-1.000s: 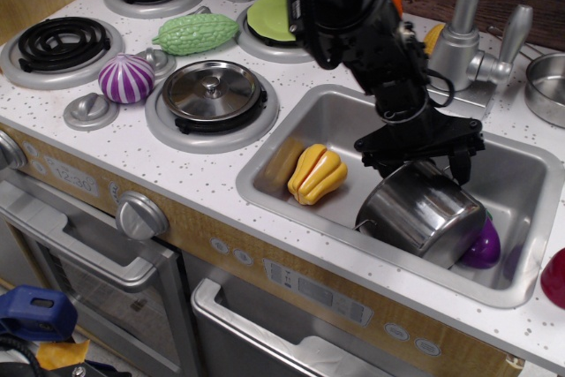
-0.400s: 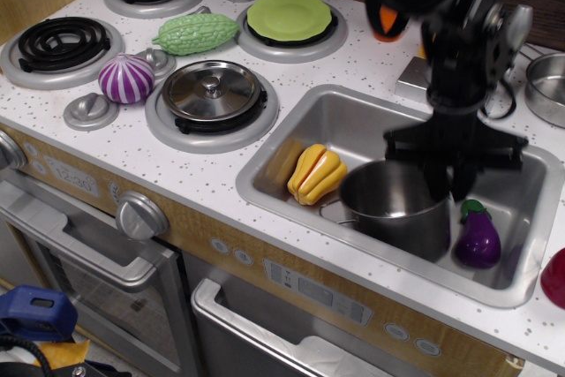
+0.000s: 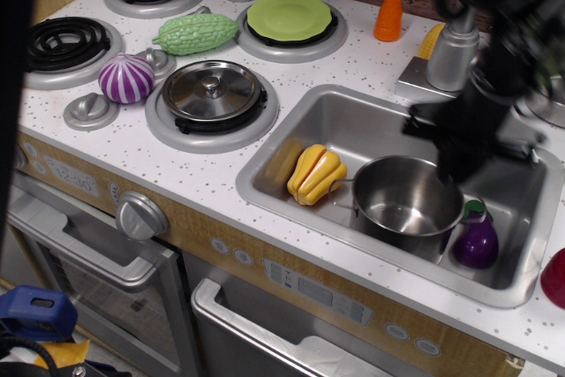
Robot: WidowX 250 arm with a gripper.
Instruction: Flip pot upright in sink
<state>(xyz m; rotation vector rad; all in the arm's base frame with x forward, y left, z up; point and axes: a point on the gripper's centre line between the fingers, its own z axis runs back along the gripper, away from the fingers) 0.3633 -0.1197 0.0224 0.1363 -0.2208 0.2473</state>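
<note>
The pot point(image 3: 404, 205) sits upright on the floor of the sink point(image 3: 353, 121), mouth open to the camera so that its bright inner base shows, which is the posture the task asks for. A thin wire handle pokes out on its left side toward the yellow squash point(image 3: 316, 174), which lies just beside it without clearly touching. On the pot's other side the purple eggplant point(image 3: 475, 240) rests against the sink's front-right corner, close to the pot wall (whether they touch is hard to say).

The end effector point(image 3: 466, 143) hangs over the pot's far-right rim as a dark, motion-blurred mass; I cannot tell whether its fingers are spread or pressed together, nor whether they touch the rim at all. The blur suggests the arm is in motion, and since the pot stands on its own, my judgement is that the flip is essentially done and only a clean retreat remains.

Further out, the counter point(image 3: 212, 169) carries 1 flat steel lid point(image 3: 211, 90) on a burner, a striped purple vegetable point(image 3: 125, 78), a green bitter gourd point(image 3: 196, 33), a green plate point(image 3: 290, 16) and an orange carrot point(image 3: 387, 14) near the faucet point(image 3: 452, 50).
</note>
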